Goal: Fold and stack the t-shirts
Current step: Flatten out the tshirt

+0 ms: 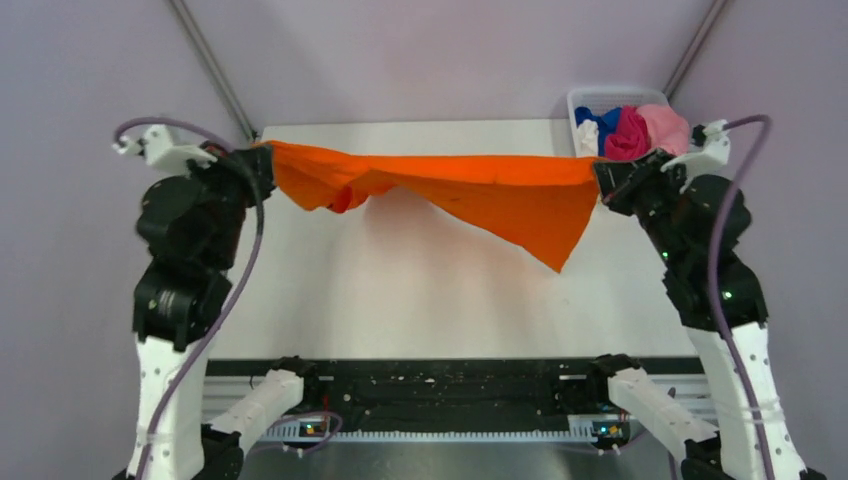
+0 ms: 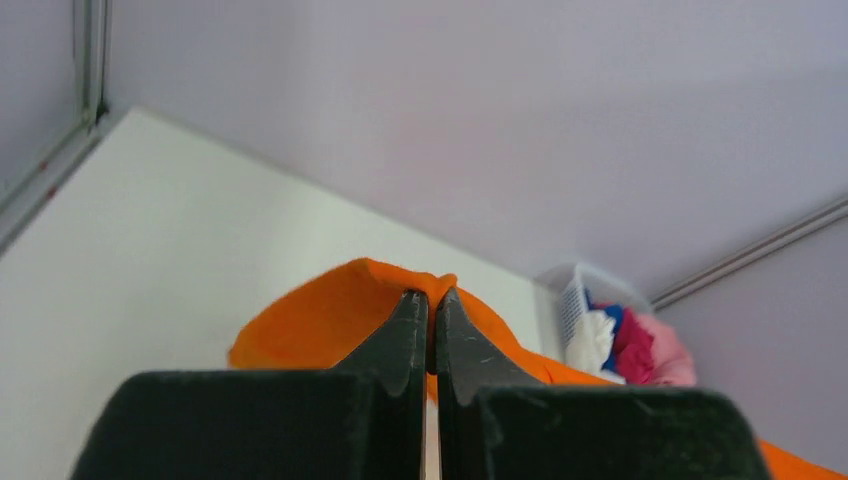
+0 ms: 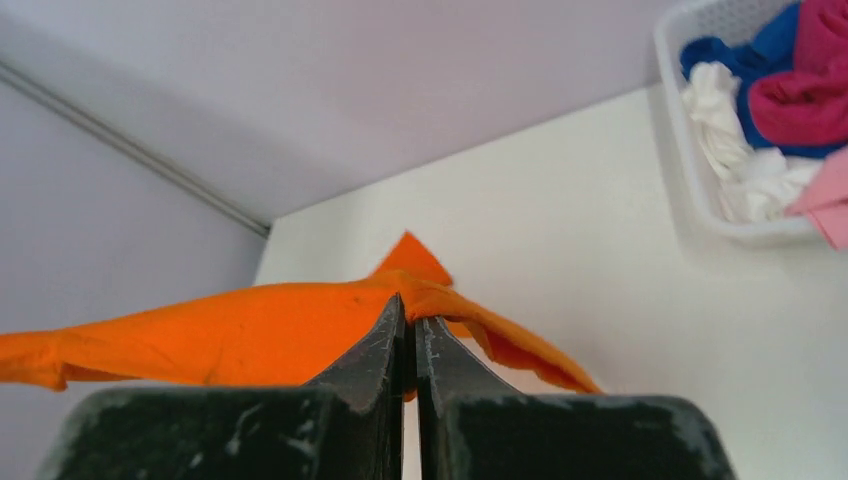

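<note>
A bright orange t-shirt (image 1: 480, 195) hangs stretched in the air above the white table (image 1: 400, 300), between both arms. My left gripper (image 1: 262, 152) is shut on its left end (image 2: 350, 300), cloth bunched over the fingertips (image 2: 415, 310). At the other end my right gripper (image 1: 600, 178) is shut on the shirt's edge (image 3: 250, 330). A loose flap of the shirt droops toward the table on the right side (image 1: 555, 245). Other t-shirts, pink (image 1: 665, 125), magenta (image 1: 628, 135), blue (image 1: 598, 118) and white (image 1: 587, 138), lie crumpled in the bin.
A white plastic bin (image 1: 578, 100) stands at the table's far right corner, just behind the right gripper; it also shows in the left wrist view as the bin (image 2: 572, 300) and in the right wrist view as the bin (image 3: 680, 90). Lilac walls enclose the table.
</note>
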### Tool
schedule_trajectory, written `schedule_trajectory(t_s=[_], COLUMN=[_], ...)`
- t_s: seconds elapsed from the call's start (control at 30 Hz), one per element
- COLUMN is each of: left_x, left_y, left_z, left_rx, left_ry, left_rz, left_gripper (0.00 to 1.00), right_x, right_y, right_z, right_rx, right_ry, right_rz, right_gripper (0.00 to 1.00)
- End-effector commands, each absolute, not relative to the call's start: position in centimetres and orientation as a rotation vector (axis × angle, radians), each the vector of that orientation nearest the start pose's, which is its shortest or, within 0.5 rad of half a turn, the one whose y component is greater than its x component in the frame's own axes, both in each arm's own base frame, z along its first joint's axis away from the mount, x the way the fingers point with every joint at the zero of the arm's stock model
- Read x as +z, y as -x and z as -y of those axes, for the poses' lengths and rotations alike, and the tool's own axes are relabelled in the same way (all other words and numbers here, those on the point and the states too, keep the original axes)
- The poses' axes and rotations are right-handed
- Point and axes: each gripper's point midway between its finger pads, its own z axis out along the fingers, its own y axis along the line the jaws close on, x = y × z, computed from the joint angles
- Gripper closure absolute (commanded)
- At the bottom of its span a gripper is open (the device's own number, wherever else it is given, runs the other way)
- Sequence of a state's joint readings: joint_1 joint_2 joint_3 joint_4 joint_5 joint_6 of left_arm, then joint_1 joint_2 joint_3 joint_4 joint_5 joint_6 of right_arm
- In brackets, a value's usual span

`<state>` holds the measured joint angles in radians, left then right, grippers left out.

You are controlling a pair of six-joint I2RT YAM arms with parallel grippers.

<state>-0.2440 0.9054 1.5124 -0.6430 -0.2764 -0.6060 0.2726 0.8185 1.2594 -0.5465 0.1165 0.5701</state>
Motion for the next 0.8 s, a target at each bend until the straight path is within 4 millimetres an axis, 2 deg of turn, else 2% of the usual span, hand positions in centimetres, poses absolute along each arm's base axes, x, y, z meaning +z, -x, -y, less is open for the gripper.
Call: schedule_trajectory(t_s=[0.0,0.03,0.1,0.2,0.3,0.37,0.43,0.53,0.63,0.7,0.77], left_x=[56.9,58.9,61.4,63.9,65.8,66.4,66.6,65.6,63.4,60.9,58.2], left_y=[-20.2,-18.2,-15.4,-11.8,-9.4,-9.0,-9.6,-12.5,-16.9,-20.7,-24.3], left_z=[2.9,2.5,2.2,1.8,2.4,2.9,3.5,4.0,3.7,3.2,3.2], left_rx=[-0.470,-0.480,-0.492,-0.503,-0.530,-0.546,-0.555,-0.537,-0.473,-0.410,-0.362], left_ry=[0.347,0.325,0.281,0.225,0.146,0.107,0.087,0.100,0.163,0.228,0.271], left_rz=[-1.270,-1.215,-1.139,-1.042,-0.979,-0.966,-0.973,-1.032,-1.107,-1.168,-1.231], left_gripper=[1.00,1.00,1.00,1.00,1.00,1.00,1.00,1.00,1.00,1.00,1.00], right_x=[47.8,49.2,51.5,53.6,54.8,55.0,54.7,53.4,51.6,49.7,47.0], right_y=[-21.2,-19.9,-17.3,-14.1,-12.3,-11.9,-12.2,-13.8,-16.4,-18.6,-21.4], right_z=[-9.3,-9.6,-9.8,-9.5,-9.1,-9.0,-9.1,-9.0,-8.6,-8.2,-7.7], right_rx=[0.691,0.728,0.785,0.827,0.836,0.842,0.840,0.819,0.765,0.722,0.662], right_ry=[-0.152,-0.118,-0.064,-0.030,-0.021,-0.019,-0.023,-0.054,-0.118,-0.180,-0.256], right_rz=[-1.535,-1.502,-1.432,-1.347,-1.296,-1.285,-1.295,-1.330,-1.376,-1.413,-1.482], right_gripper=[1.00,1.00,1.00,1.00,1.00,1.00,1.00,1.00,1.00,1.00,1.00])
